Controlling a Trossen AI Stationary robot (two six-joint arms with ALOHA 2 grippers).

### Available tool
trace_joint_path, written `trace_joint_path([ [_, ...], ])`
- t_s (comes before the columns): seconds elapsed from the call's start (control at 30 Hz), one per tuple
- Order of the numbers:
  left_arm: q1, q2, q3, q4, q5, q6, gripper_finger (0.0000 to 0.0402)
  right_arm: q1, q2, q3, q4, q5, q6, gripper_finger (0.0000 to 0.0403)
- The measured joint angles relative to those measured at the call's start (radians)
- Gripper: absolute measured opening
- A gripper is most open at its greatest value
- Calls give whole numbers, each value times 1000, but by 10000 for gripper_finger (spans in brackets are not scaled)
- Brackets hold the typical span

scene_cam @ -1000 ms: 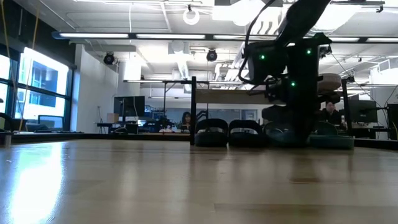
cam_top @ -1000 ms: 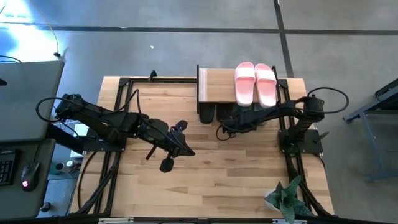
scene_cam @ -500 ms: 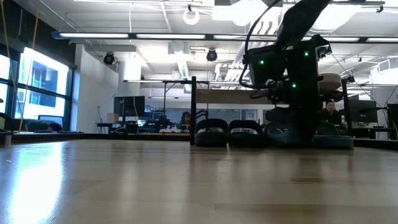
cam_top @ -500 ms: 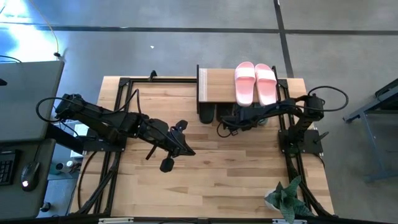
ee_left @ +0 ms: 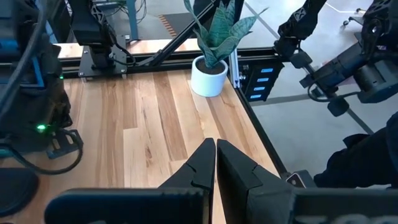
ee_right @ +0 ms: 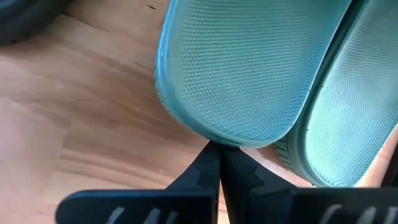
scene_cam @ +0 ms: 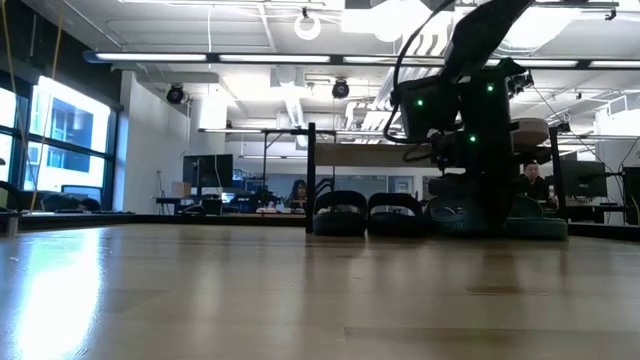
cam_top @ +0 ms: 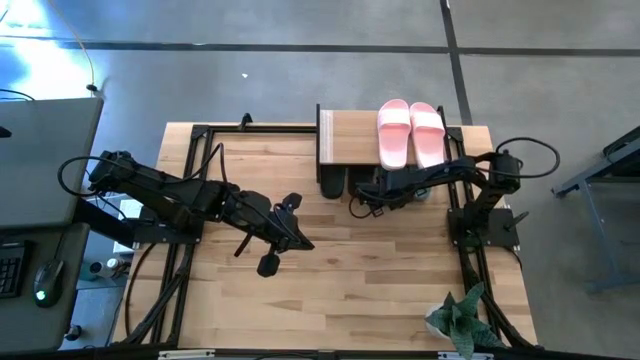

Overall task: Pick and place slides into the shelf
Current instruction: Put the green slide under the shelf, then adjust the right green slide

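The shelf (cam_top: 350,140) stands at the table's far edge, with the pink slides (cam_top: 411,135) on its top plank. The black slides (scene_cam: 340,213) lie on the table under it, and the dark green slides (scene_cam: 455,215) lie to their right. Both green heels show in the right wrist view (ee_right: 249,68). My right gripper (ee_right: 217,149) is shut, its tips at one green slide's heel; in the high view it is at the shelf's near side (cam_top: 385,188). My left gripper (cam_top: 303,243) is shut and empty above the table's middle left (ee_left: 216,144). My right gripper's shut fingertips (ee_right: 211,163) meet the rim of one green slide's heel end (ee_right: 214,138). They come slanting down on the arm from the table's right side. The slide lies flat on the table beside its mate.
A potted plant (cam_top: 455,320) stands at the near right corner and also shows in the left wrist view (ee_left: 211,59). The middle and near part of the tabletop (cam_top: 350,290) is bare wood. A desk with a keyboard (cam_top: 30,200) is left of the table. People sit in the room behind.
My right gripper has moved a little toward the table's far edge, toward the shelf, with its fingers shut at the green slide's heel.
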Motion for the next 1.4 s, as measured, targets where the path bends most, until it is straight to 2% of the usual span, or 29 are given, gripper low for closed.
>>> trace_joint_path([
  [0.4, 0, 0, 0, 0, 0, 16, 5, 97, 0, 0, -6, 62, 108, 0],
  [0.73, 0, 0, 0, -1, 0, 18, 5, 167, -29, 0, -33, 60, 177, 0],
  [0.9, 0, 0, 0, -2, 0, 22, 5, 243, -132, 0, -145, 70, 247, 0],
  [1.23, 0, 0, 0, 1, 0, 45, 5, 471, -450, 0, -268, 160, 442, 0],
  [1.33, 0, 0, 0, 0, 0, 45, 5, 537, -517, -12, -331, 170, 529, 0],
  [1.4, 0, 0, 0, -1, 0, 45, 5, 591, -561, -63, -314, 187, 617, 0],
])
